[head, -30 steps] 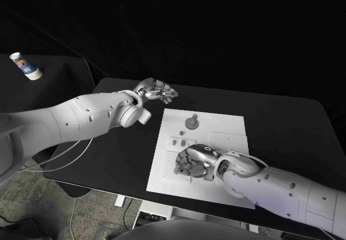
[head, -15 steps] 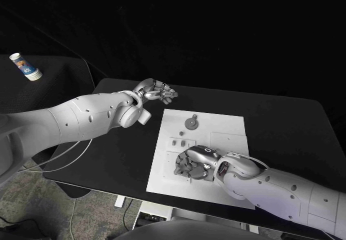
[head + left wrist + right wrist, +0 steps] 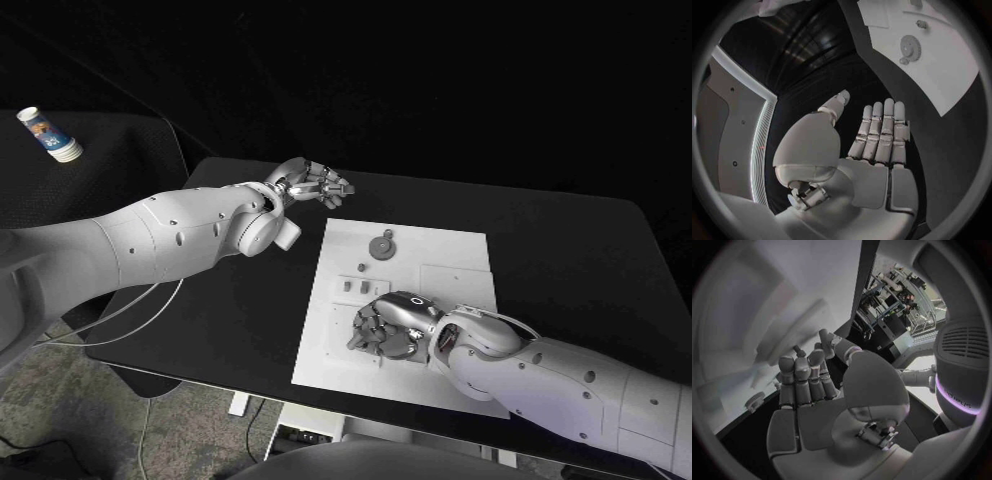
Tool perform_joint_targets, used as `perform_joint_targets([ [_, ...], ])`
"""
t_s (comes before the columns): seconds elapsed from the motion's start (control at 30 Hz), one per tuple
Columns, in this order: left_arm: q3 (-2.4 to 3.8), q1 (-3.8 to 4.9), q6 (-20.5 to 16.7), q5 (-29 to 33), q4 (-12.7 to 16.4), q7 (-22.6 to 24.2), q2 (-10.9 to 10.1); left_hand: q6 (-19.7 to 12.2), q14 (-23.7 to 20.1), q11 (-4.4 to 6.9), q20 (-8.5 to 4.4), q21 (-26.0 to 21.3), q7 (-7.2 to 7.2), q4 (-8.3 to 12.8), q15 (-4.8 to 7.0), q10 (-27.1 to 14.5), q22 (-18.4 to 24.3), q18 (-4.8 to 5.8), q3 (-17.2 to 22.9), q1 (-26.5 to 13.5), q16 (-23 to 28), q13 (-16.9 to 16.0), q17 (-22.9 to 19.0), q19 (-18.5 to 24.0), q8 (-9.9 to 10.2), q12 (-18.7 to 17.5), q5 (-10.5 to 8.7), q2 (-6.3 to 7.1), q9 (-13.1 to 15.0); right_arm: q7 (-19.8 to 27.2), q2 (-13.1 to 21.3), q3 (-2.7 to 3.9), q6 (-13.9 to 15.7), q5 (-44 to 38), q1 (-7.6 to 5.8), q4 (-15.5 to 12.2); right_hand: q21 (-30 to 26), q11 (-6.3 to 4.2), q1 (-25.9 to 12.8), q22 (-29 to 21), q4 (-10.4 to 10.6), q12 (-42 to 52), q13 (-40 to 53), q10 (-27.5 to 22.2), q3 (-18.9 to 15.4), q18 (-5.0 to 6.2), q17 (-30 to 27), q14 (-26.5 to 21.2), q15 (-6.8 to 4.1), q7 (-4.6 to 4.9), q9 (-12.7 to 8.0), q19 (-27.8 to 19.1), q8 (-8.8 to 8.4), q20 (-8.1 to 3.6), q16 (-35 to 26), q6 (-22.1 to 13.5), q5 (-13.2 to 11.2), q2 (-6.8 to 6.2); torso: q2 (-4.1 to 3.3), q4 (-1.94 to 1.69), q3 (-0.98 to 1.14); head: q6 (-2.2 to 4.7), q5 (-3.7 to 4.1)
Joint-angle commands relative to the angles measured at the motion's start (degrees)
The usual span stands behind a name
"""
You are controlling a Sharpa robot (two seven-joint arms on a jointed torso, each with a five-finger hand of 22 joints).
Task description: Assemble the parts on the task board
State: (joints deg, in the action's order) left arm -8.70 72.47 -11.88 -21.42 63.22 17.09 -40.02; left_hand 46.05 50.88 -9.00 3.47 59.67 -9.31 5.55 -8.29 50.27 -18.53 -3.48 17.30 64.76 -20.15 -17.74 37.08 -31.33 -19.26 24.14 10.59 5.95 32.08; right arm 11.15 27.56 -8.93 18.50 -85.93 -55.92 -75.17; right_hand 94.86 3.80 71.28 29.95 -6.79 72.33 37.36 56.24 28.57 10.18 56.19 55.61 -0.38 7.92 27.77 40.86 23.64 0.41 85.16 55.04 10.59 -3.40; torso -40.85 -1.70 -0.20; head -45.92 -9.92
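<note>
The white task board [image 3: 447, 262] lies in the middle of the black table. A grey gear [image 3: 384, 245] stands at the board's far end, and it also appears as the gear [image 3: 911, 47] beyond my left hand's fingers. Small grey parts [image 3: 351, 287] sit near the board's left edge. My left hand [image 3: 310, 182] hovers over the table past the board's far left corner; its fingers [image 3: 882, 132] are straight and hold nothing. My right hand [image 3: 389, 325] is low over the board's near left part, fingertips [image 3: 801, 367] down at the board, palm empty. What lies under it is hidden.
A stack of paper cups [image 3: 48, 133] stands off the table at the far left. A pale cable [image 3: 137, 310] hangs by the table's left edge. Bare black table [image 3: 577, 250] spreads to the right of the board.
My right hand has crept slightly to the right; the left hand has stayed put.
</note>
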Motion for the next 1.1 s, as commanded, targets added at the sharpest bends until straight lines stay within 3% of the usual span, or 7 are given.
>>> perform_joint_targets([
  [0.03, 0.05, 0.09, 0.65, -0.06, 0.07, 0.32, 0.06, 0.37, 0.35, -0.06, 0.18, -0.27, 0.16, -0.06, -0.03, -0.04, -0.09, 1.04, -0.19, 0.02, 0.27, -0.08, -0.08, 0.37, -0.18, -0.22, 0.00, -0.63, 0.08, -0.20, 0.07, -0.05, 0.49, -0.78, 0.10, -0.24, 7.32, -0.06, 0.59, 0.05, 0.06, -0.36, -0.07, 0.36, 0.24, 0.93, -0.05, 0.31, -0.24, 0.55, 0.03, 0.26, 0.15, 0.08, -0.21, 1.04, 0.18, 0.19, -0.01, -0.02, -0.02, 0.03, 0.06],
  [1.1, 0.05, 0.09, 0.58, -0.06, 0.14, 0.31, -0.08, 0.35, 0.37, -0.06, 0.18, -0.30, 0.15, -0.06, -0.03, -0.04, -0.10, 1.05, -0.21, 0.04, 0.35, -0.08, -0.10, 0.41, -0.15, -0.29, 0.00, -0.62, 0.07, -1.33, 1.07, 0.12, 0.59, -1.85, -0.25, -2.01, 7.33, -0.05, 0.54, 0.08, 0.01, -0.45, -0.15, 0.36, 0.43, 0.95, -0.09, 0.33, -0.24, 0.54, 0.03, 0.31, 0.11, 0.08, -0.26, 1.10, 0.15, -0.18, 0.01, -0.03, -0.01, 0.03, 0.12],
])
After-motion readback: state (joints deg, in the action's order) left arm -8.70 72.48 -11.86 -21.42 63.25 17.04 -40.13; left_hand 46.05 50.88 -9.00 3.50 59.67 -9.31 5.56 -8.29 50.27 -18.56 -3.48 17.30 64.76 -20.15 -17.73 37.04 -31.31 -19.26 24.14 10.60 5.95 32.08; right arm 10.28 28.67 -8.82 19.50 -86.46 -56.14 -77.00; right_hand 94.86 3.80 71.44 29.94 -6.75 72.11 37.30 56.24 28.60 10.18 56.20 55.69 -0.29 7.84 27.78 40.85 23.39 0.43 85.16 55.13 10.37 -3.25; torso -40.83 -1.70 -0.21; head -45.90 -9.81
